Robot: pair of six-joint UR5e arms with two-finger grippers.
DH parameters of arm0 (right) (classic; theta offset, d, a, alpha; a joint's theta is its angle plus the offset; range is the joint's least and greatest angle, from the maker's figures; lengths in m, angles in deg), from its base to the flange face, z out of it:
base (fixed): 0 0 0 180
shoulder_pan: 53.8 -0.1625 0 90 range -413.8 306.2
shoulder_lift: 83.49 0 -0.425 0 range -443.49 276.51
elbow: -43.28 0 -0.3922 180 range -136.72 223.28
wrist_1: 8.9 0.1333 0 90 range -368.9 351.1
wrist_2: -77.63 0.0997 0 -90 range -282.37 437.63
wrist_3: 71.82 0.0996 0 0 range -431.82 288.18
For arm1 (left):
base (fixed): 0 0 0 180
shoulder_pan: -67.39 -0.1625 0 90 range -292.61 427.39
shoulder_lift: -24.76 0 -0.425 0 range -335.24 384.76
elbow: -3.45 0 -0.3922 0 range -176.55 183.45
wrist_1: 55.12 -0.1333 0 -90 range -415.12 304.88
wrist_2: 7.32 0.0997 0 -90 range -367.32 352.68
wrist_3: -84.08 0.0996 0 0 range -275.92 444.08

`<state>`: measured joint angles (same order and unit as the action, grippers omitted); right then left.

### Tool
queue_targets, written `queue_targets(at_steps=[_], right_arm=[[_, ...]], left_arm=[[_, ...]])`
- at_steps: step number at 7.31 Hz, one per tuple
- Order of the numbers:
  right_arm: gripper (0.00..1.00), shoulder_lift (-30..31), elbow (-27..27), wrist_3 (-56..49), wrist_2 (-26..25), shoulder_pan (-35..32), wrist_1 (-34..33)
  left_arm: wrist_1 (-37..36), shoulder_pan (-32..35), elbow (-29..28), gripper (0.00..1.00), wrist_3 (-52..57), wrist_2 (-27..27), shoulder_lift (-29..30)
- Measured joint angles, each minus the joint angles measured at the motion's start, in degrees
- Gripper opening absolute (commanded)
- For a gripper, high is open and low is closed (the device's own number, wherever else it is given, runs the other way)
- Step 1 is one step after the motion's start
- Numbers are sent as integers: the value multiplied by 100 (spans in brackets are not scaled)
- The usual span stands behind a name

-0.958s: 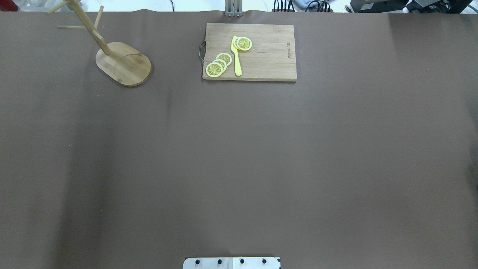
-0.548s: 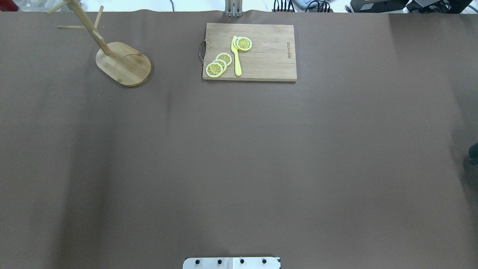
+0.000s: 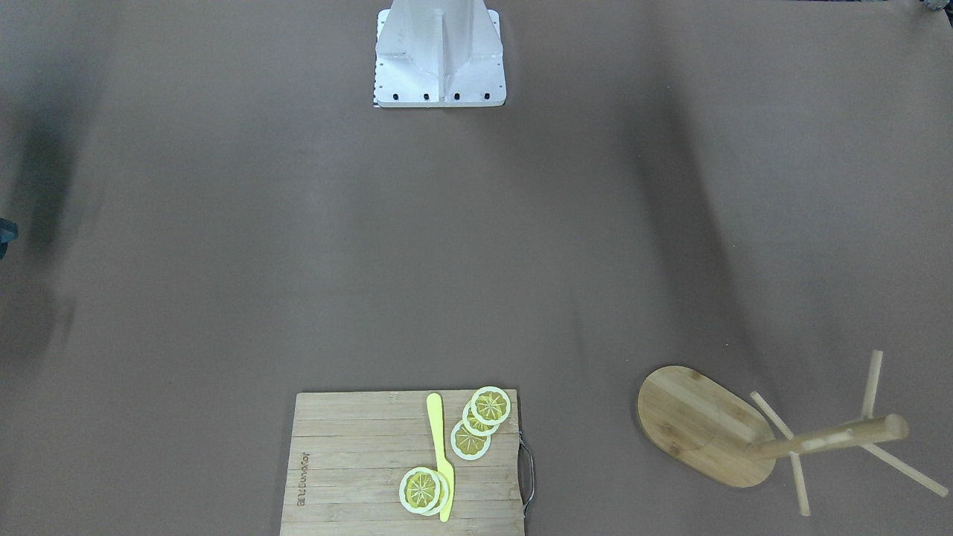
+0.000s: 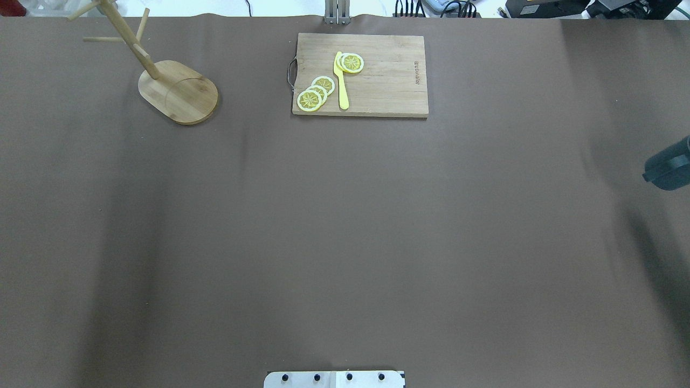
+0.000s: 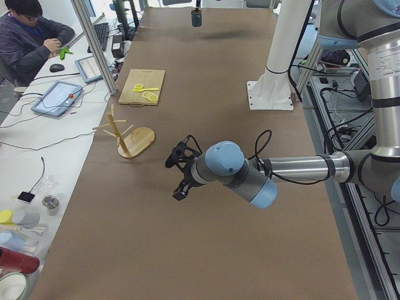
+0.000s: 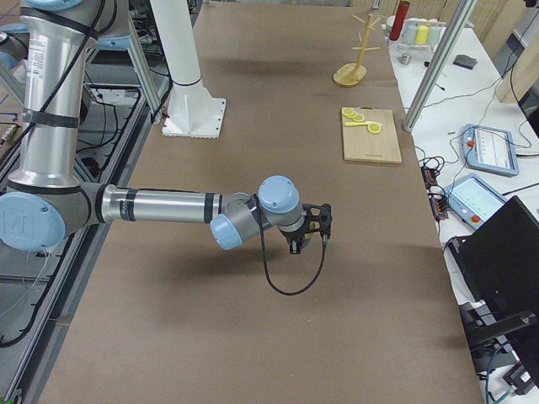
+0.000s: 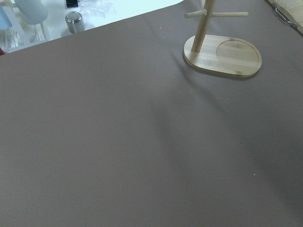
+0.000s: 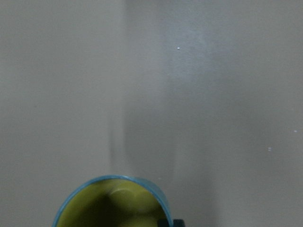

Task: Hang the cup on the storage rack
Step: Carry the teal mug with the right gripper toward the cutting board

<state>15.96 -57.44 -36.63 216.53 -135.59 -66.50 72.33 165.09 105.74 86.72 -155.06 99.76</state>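
Note:
The cup (image 4: 668, 170), blue-grey with a yellow-green inside, hangs tilted above the table at the overhead view's right edge. Its rim fills the bottom of the right wrist view (image 8: 111, 203). It shows small at the table's far end in the exterior left view (image 5: 196, 19), with its shadow beneath. My right gripper (image 6: 316, 225) is shut on the cup. The storage rack (image 4: 178, 91), a bamboo mug tree with bare pegs, stands at the far left and also shows in the front-facing view (image 3: 707, 424) and the left wrist view (image 7: 222, 56). My left gripper (image 5: 181, 170) hovers short of the rack; it is open.
A cutting board (image 4: 360, 75) with lemon slices (image 4: 315, 92) and a yellow knife (image 4: 340, 81) lies at the far middle. Brown table cover (image 4: 345, 226) spans the space between cup and rack. An operator (image 5: 31, 37) sits past the table's far edge.
The cup has come in from the overhead view's right edge, moving away from the robot's base and slightly inward. Rack and cutting board have not moved.

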Motion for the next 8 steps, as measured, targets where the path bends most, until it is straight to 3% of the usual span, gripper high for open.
queue_targets(at_steps=[2, 4, 5, 8], right_arm=[[0, -405, -425, 1357, -198, 668, -33], [0, -1206, -567, 2881, -854, 1616, -242], [0, -1654, -708, 3437, -1234, 2054, -735], [0, -3226, -1166, 4499, -2419, 3339, -3112]], left_arm=[[2, -3, -12, 99, 0, -2, -13], [10, -5, -15, 99, 0, -6, -34], [14, -6, -18, 99, 0, -3, -42], [17, -6, -26, 99, 0, -1, -45]])
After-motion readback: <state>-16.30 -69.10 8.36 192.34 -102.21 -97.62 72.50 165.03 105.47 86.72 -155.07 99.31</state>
